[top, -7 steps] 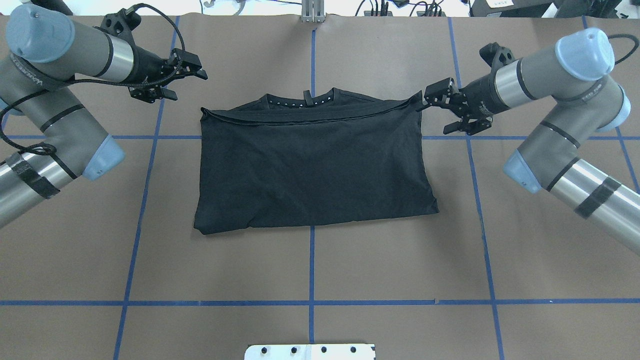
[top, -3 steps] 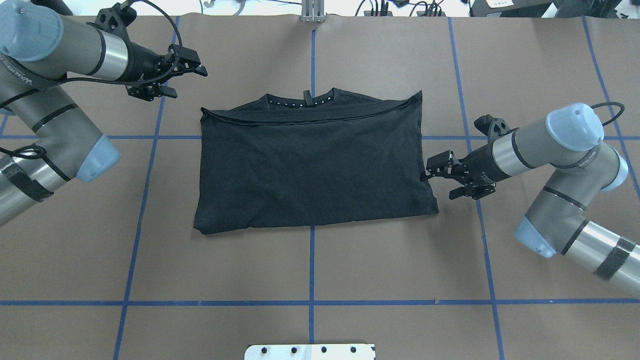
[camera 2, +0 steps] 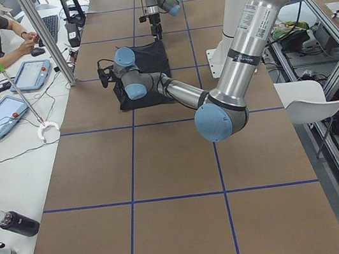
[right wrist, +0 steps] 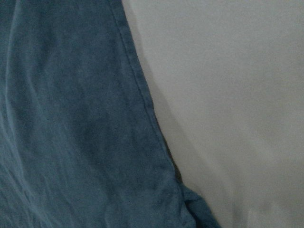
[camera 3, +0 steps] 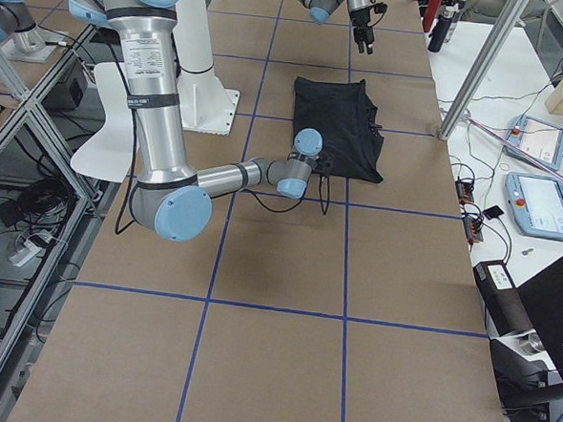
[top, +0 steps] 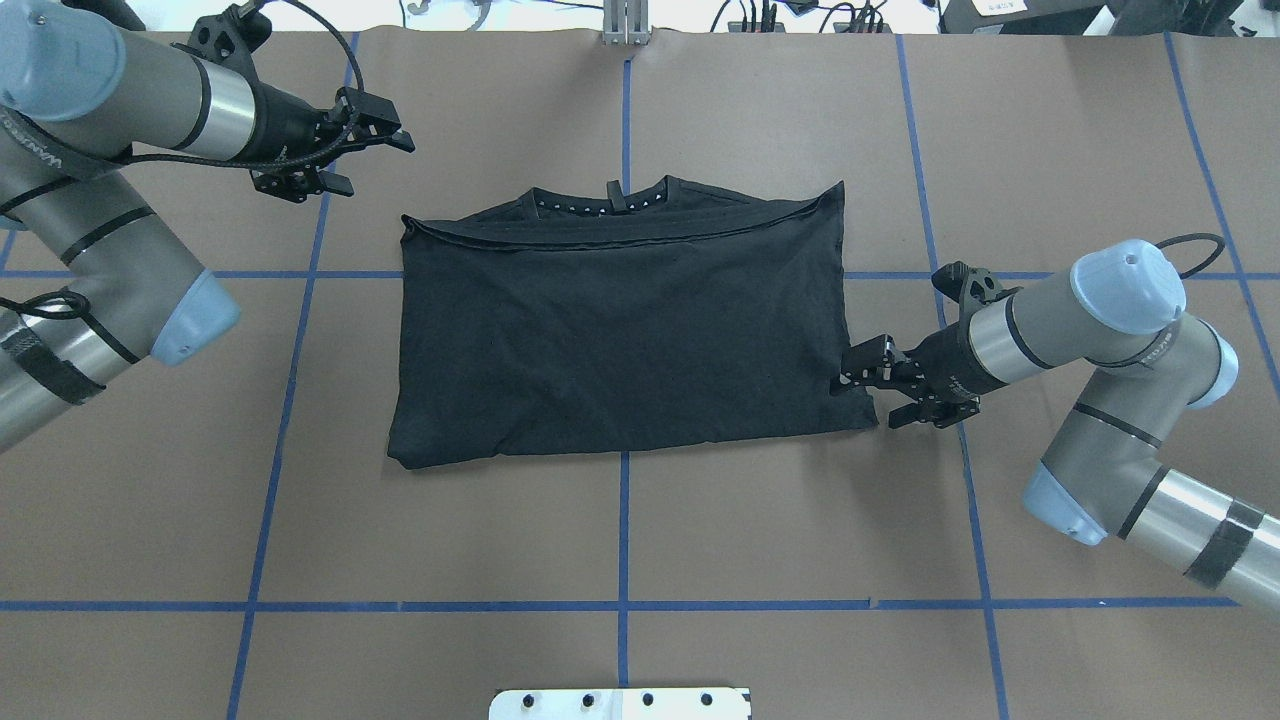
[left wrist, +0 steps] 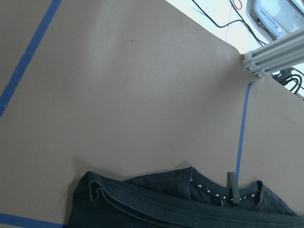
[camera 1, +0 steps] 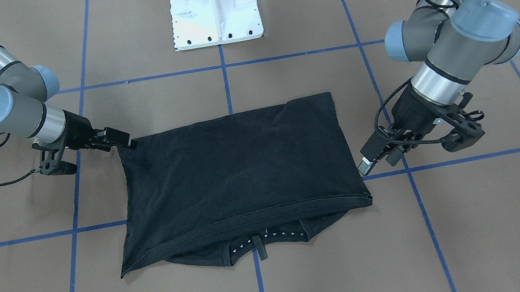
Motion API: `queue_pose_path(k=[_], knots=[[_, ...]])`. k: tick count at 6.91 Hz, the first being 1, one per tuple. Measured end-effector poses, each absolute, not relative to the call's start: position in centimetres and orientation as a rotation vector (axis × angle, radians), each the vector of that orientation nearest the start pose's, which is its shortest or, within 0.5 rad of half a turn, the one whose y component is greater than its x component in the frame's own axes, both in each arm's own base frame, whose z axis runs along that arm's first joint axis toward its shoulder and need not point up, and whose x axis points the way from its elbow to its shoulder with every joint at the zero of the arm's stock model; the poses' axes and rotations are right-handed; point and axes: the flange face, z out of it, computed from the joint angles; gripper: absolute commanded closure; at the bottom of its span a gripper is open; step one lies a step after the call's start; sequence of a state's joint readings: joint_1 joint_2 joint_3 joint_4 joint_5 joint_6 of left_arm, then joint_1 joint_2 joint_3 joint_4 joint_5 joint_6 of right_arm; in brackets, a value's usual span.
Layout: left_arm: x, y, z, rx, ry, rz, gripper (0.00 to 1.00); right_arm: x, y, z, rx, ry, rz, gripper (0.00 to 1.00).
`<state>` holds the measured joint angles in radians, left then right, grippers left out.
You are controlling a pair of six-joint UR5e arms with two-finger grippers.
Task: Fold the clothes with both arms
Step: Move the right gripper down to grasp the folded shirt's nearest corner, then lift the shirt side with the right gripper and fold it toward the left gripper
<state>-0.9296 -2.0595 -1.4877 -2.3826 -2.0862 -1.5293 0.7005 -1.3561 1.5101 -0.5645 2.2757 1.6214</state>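
The black T-shirt (top: 620, 340) is lying flat in the middle of the worktop (top: 450, 560), folded over on itself so only plain black cloth is showing. Its collar (top: 610, 200) is peeking out along the far edge, away from the robot, with a little hang loop and a row of tiny white marks inside it.

The right arm (top: 1040, 320) is reaching in low from the side. The right tool (top: 868, 398) is sitting at the shirt's near right corner with its two fingers spread apart. One of the fingers (top: 860, 368) is overlapping the shirt's right edge and the other is hanging just off the cloth over bare worktop. Nothing is pinched as far as I can see. The right wrist camera is just showing the hemmed edge of the shirt up close against the brown surface, so no help there.

The left arm (top: 130, 95) is hanging out by the far left. The left tool (top: 375, 165) is also spread wide and empty, hovering above the worktop, clear of the shirt's far left corner. Its wrist camera is looking down at the collar and that corner from above.

Blue tape lines (top: 622, 540) are running in a grid across the brown worktop.
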Motion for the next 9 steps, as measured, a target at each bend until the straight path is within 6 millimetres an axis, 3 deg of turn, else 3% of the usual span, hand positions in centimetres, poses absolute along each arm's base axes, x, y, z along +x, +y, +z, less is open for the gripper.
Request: queue_pose_path(k=[1,2,5,7,8,9], knots=[[33.7,-59.2,31.9,0.158,1.268,-0.452,0.01,-40.7,-42.9,45.7,-0.237,-1.242,0.236,0.41],[33.7,-59.2,31.9,0.159,1.269,-0.452,0.01,-40.7,-42.8,45.7,-0.240,-1.240,0.235,0.98],[33.6,-59.1,31.9,0.159,1.269,-0.452,0.01,-41.0,-42.9,44.8,-0.281,-1.226,0.226,1.00],[33.5,-59.0,32.1,0.158,1.267,-0.453,0.01,-39.3,-42.5,43.3,-0.313,-1.255,0.190,1.00],[33.3,-59.0,32.1,0.158,1.267,-0.454,0.01,-38.8,-40.9,42.3,-0.332,-1.272,0.152,1.00],[33.1,-58.9,31.6,0.156,1.263,-0.457,0.01,-38.6,-37.9,40.8,-0.370,-1.294,0.087,1.00]])
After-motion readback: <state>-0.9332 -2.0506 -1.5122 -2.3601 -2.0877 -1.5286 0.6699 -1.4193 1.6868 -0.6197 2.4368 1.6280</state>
